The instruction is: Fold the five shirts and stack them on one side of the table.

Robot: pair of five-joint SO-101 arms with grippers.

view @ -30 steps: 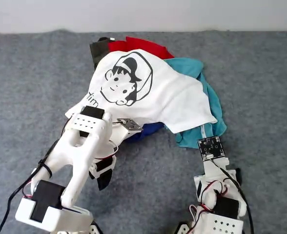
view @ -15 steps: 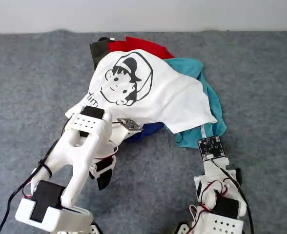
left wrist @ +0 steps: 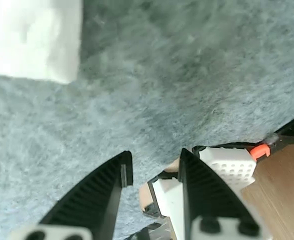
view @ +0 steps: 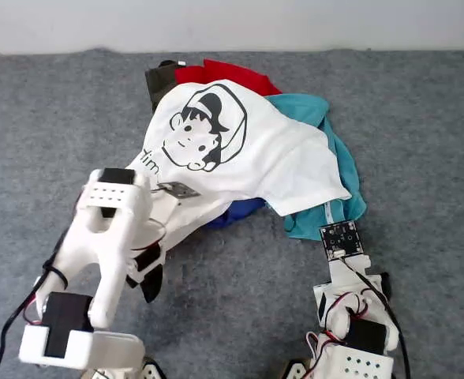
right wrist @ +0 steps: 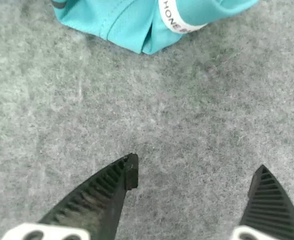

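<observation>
A white shirt with a cartoon face (view: pixel 240 150) tops a loose pile at the table's back middle. Under it lie a red shirt (view: pixel 232 75), a dark shirt (view: pixel 159 79), a teal shirt (view: pixel 344 207) and a blue shirt (view: pixel 240 212). The left arm (view: pixel 110 237) stands at the pile's front left edge. My left gripper (left wrist: pixel 154 160) is open over bare carpet with nothing between its fingers, a corner of the white shirt (left wrist: pixel 32 35) close by. My right gripper (right wrist: pixel 197 172) is wide open above the carpet, just short of the teal shirt's hem (right wrist: pixel 137 20).
Grey carpet (view: pixel 421 142) covers the table, with free room left and right of the pile. A pale wall (view: pixel 232 24) runs along the back. An arm's white base (left wrist: pixel 227 165) and a wooden edge (left wrist: pixel 282 185) lie behind the left gripper.
The left arm has swung to the left, along the white shirt's front edge. The right arm has not moved.
</observation>
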